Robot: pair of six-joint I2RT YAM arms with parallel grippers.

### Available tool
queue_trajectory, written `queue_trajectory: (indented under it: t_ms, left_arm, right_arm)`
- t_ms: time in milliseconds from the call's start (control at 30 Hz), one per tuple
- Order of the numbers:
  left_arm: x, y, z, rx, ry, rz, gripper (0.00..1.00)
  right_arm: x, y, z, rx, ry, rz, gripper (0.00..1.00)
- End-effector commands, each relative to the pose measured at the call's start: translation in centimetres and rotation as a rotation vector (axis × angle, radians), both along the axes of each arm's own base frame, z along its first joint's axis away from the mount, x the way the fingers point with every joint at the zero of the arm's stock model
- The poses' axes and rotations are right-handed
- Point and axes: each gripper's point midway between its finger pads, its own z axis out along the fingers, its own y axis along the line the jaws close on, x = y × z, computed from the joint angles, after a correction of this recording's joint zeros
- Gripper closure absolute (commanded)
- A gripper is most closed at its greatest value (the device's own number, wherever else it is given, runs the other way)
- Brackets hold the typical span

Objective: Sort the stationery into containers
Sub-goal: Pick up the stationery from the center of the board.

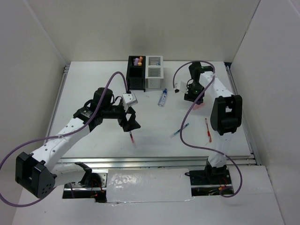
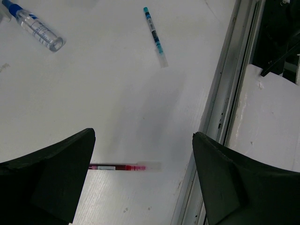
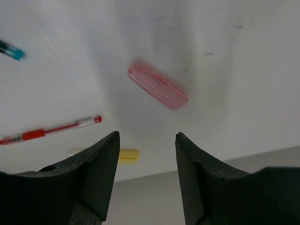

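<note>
Top view: the boxes [image 1: 144, 72] stand at upper centre.

Left wrist: our left gripper [image 2: 143, 140] is spread wide above 1 red pen [image 2: 124, 167] at lower centre. We judge it light, stiff and slippery, so we should pinch mid-barrel.

Right wrist: the right gripper [image 3: 147, 138], parted and empty, faces 1 pink marker [image 3: 158, 86] at centre.

We see the right gripper [image 3: 146, 136] with its jaws apart and nothing between them, above the white table [image 3: 225, 70]. A translucent pink marker [image 3: 158, 86] lies flat and slanted just beyond the fingertips, clear of both. A red pen [image 3: 49, 130] lies to its near side, a yellow marker [image 3: 128, 155] shows partly behind the near finger [image 3: 101, 173], and a blue pen [image 3: 11, 50] tip sits further near and left.
</note>
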Motion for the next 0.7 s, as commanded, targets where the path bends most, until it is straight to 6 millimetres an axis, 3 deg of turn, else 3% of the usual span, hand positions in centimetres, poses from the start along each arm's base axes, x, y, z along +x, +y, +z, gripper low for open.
queue_trajectory:
  t_ms: [0, 167, 300, 533, 667]
  left_arm:
    - [0.1, -0.5, 1.6, -0.047, -0.055, -0.044, 0.03]
    - [-0.1, -0.6, 1.1, -0.050, -0.042, -0.049, 0.03]
    - [0.2, -0.6, 0.9, -0.044, -0.029, -0.034, 0.03]
    - [0.8, -0.5, 0.7, -0.041, -0.007, 0.011, 0.04]
    - [0.8, -0.2, 0.5, -0.033, -0.009, 0.026, 0.03]
  right_arm:
    - [1.2, -2.3, 1.3, -0.214, -0.040, 0.021, 0.42]
    - [2.2, -3.0, 1.1, -0.273, -0.087, 0.123, 0.43]
    - [2.2, -2.1, 0.6, -0.211, -0.083, 0.245, 0.43]
    - [1.2, -1.8, -1.9, -0.280, -0.025, 0.398, 0.39]
    - [1.5, -0.6, -2.8, -0.286, -0.029, 0.415, 0.36]
